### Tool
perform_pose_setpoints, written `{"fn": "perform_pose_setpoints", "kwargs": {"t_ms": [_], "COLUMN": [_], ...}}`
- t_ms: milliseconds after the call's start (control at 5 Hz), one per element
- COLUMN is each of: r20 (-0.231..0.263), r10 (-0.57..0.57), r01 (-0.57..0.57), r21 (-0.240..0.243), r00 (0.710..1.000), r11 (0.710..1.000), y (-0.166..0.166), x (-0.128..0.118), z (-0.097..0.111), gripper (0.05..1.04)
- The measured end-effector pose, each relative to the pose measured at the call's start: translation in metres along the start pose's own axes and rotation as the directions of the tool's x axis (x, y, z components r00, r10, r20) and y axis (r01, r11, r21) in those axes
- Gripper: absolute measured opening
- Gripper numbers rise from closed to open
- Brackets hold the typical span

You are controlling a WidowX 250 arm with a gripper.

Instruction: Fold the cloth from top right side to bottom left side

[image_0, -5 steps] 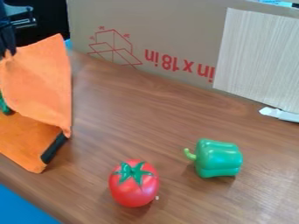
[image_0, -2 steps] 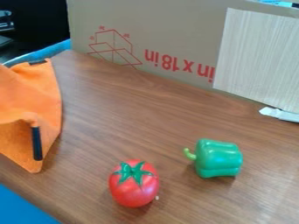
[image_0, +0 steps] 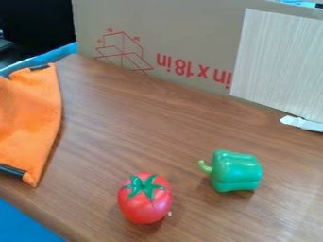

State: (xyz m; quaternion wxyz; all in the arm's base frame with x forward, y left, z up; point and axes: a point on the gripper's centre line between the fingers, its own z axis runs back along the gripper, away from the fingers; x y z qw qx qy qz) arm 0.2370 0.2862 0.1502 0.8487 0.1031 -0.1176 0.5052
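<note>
The orange cloth [image_0: 28, 118] lay at the left of the wooden table [image_0: 145, 127], running out past the view's left edge. Its matte surface was gently rumpled, its right side bowed outward, and its lower end narrowed to a small tip. It bore 2 black strips, 1 at the top [image_0: 39, 67] and 1 near that tip [image_0: 11, 171]. Whether the gripper was open, closed or holding anything, I could not tell.
</note>
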Motion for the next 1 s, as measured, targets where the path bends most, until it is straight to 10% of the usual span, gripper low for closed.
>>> {"fn": "perform_pose_setpoints", "kwargs": {"t_ms": [400,1000], "r20": [-0.007,-0.013], "r10": [0.007,-0.041], "r01": [-0.006,0.041], "r21": [0.012,-0.018], "r00": [1.0,0.999], "r11": [1.0,0.999], "y": [0.013,0.0104], "x": [0.0092,0.0086], "z": [-0.0017,-0.0019], "gripper": [0.22,0.996]}}
